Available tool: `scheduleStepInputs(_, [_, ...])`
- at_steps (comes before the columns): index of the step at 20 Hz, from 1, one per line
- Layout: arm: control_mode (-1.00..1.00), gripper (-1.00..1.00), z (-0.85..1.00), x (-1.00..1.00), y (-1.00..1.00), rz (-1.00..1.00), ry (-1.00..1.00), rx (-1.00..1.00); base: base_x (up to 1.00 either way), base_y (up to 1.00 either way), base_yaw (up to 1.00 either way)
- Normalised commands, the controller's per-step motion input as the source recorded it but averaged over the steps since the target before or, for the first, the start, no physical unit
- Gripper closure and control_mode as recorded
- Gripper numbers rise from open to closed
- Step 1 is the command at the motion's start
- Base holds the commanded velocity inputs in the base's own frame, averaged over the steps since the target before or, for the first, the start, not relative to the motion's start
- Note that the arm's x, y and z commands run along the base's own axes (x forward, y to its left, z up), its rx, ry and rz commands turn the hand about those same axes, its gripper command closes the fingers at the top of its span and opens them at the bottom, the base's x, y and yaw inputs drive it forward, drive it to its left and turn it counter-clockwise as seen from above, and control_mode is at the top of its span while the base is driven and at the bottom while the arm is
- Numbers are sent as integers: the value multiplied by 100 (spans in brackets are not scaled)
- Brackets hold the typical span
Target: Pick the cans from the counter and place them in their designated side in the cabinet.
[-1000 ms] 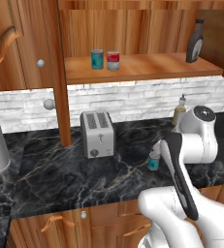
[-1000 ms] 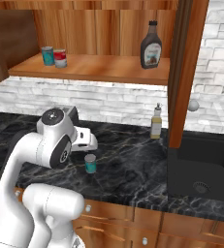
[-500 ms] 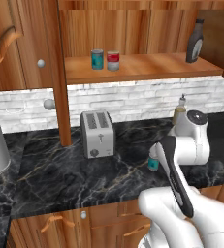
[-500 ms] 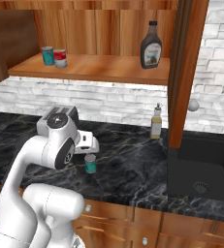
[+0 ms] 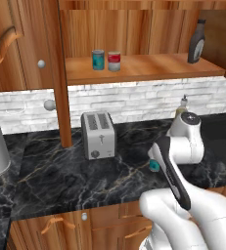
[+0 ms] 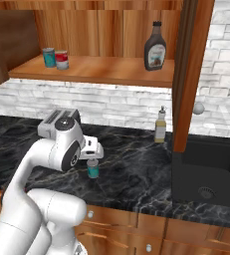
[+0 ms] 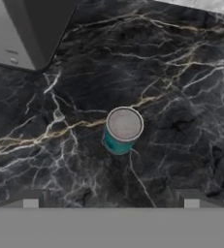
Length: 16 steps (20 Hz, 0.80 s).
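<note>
Hand view: our tool (image 7: 111, 206) is spread wide, hovering over the teal can (image 7: 122, 131) upright on the tabletop (image 7: 181, 97). We risk clipping its rim on descent if off-centre, tipping it. Toaster (image 7: 26, 29) near; two cans (image 5: 106, 60) already on the cabinet shelf (image 5: 148, 68).

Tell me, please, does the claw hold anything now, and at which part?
Nothing is held. The open claw hangs above the small teal tin can, which stands free on the black marble counter.
</note>
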Motion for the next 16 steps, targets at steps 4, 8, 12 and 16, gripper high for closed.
scheduleStepInputs(4, [-100, -100, -8, 21, 0, 0, 9, 0, 0, 0, 0])
scheduleStepInputs(8, [-100, -100, -7, 16, 0, 0, 7, 0, 0, 0, 0])
scheduleStepInputs(12, [-100, -100, -13, 8, 0, 0, 0, 0, 0, 0, 0])
scheduleStepInputs(16, [-100, -100, -19, 10, 0, 0, 0, 0, 0, 0, 0])
